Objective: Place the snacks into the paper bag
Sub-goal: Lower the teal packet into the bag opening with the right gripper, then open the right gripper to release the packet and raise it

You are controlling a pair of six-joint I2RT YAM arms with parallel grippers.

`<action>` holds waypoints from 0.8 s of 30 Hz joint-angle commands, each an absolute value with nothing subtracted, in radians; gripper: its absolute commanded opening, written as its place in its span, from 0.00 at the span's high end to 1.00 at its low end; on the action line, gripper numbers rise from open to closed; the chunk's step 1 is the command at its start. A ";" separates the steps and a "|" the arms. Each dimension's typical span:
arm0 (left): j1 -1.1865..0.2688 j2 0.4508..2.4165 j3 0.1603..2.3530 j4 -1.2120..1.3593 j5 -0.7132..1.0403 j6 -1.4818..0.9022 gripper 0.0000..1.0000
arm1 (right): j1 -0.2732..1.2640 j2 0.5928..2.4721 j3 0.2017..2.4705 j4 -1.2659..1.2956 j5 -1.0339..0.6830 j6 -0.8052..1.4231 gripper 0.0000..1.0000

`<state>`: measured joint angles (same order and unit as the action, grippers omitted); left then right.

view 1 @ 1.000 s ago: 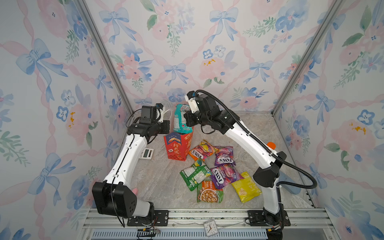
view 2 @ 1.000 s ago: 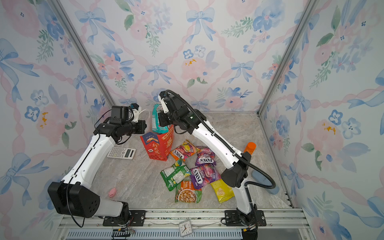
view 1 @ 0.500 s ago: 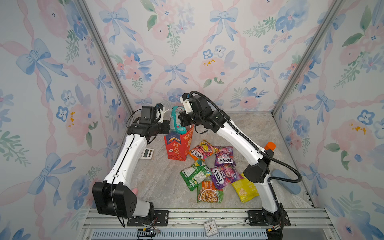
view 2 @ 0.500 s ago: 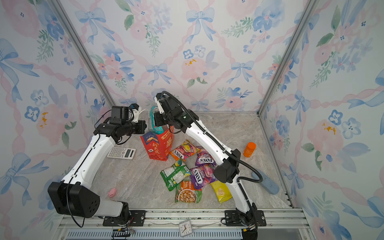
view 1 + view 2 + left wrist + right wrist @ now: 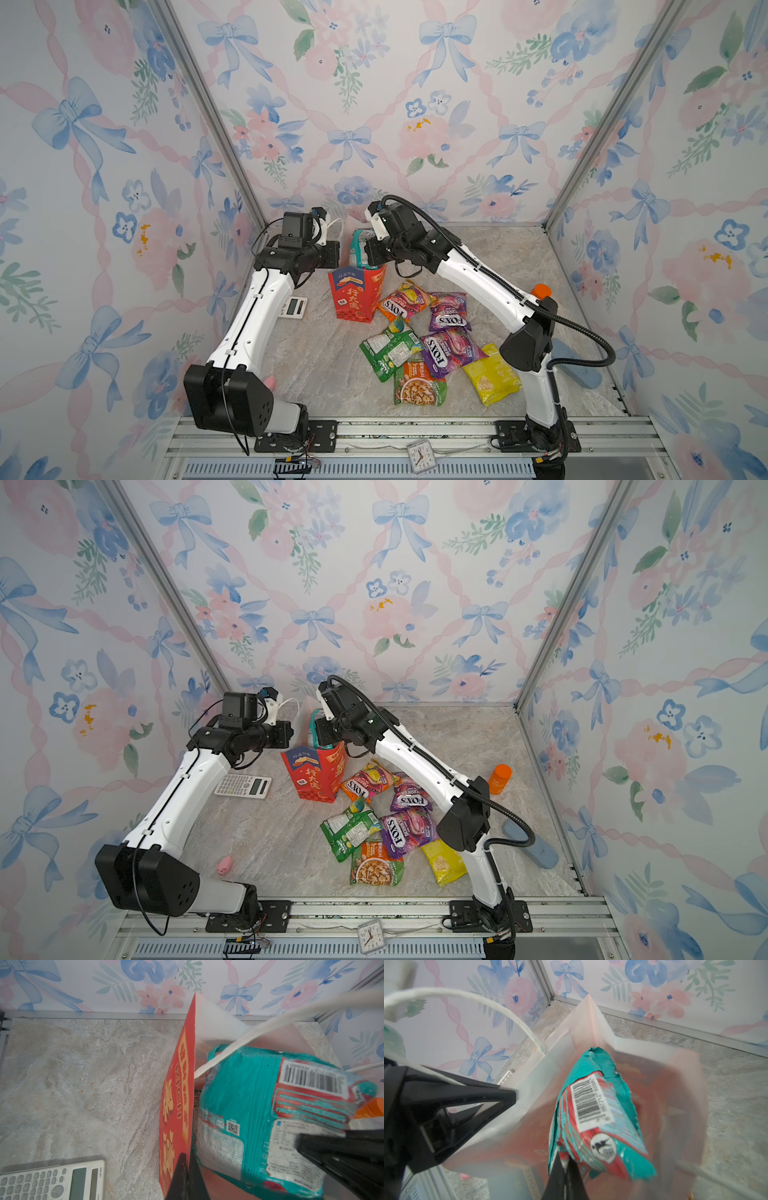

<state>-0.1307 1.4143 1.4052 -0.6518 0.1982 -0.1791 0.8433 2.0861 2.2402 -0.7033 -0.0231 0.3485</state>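
The red paper bag [image 5: 353, 297] stands up on the desk [image 5: 324, 365], near the middle of the frame in both top views. Its top is open and it is white inside.

The left arm [image 5: 257, 316] reaches in from the left side of the frame. Its jaws are clenched on the top edge of the bag's red side wall [image 5: 176, 1126]. You can see this low down in the left wrist view.

The right arm [image 5: 486, 286] reaches across from the right. Its jaws are shut tight on a teal packet [image 5: 591, 1109] and hold it at the open top of the bag. The packet [image 5: 359, 249] is part way in the bag, and its top end sticks up above the rim. A white cord handle [image 5: 488, 1003] curves up beside it.

Six more snacks lie in a bunch on the desk, to the right of the bag and lower in the frame. An orange packet [image 5: 403, 301] touches the bag. Next to it are two purple packets [image 5: 446, 318], then a green one [image 5: 388, 347], a yellow one [image 5: 492, 380] and another orange one [image 5: 417, 384].

A calculator [image 5: 243, 786] lies to the left of the bag. A small orange bottle [image 5: 500, 778] stands on the right. A tiny pink toy [image 5: 224, 864] sits at the lower left.
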 commanded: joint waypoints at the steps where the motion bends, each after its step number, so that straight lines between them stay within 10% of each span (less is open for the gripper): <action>1: -0.133 1.402 1.389 -0.666 0.210 -0.164 1.00 | 0.835 2.013 2.224 -0.628 -0.017 0.357 1.00; 24: -0.133 1.407 1.388 -0.666 0.206 -0.163 1.00 | 0.777 2.127 2.337 -0.658 -0.138 0.414 1.00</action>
<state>-0.1307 1.4143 1.4025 -0.6525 0.1982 -0.1791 0.7933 2.1323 2.3299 -0.6846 -0.1272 0.3992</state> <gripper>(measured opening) 0.048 0.047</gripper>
